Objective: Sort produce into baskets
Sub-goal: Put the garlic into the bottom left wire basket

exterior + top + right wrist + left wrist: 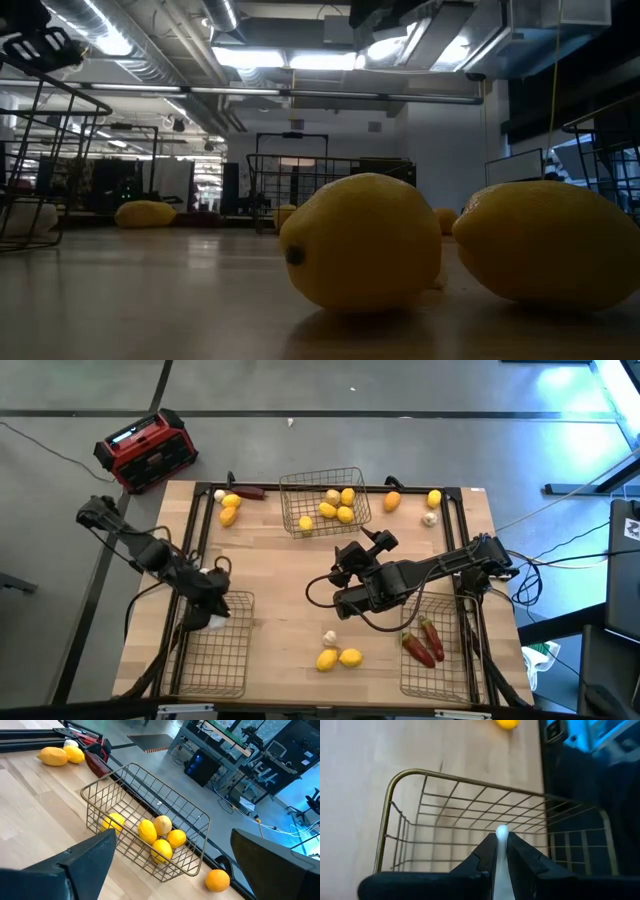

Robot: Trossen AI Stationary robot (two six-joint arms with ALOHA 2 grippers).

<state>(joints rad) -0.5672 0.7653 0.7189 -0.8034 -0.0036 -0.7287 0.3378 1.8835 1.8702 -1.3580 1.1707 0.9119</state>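
Note:
My left gripper [212,600] hangs over the far end of the near-left wire basket [212,650], shut on a white garlic piece [501,834]. Nothing lies in that basket. My right gripper [365,550] stands open above the table's middle, pointing at the far basket [150,820], which holds several lemons [161,847]. Red chilies [425,642] lie in the near-right basket [440,660]. Two lemons [338,658] and a garlic bulb [329,638] rest on the table near the front edge. My left gripper pinches the white garlic piece between its two fingers; only a thin white strip and a rounded tip [501,831] show between the fingertips. The fingers slant downward over the basket's rim [470,782], and the piece is lifted clear of the basket.
Loose at the far edge lie lemons [228,510], a garlic bulb [220,494], a chili [250,491], an orange fruit [392,501], a lemon [434,498] and a garlic bulb [430,518]. A red-and-black box [145,450] stands off the table's far left corner.

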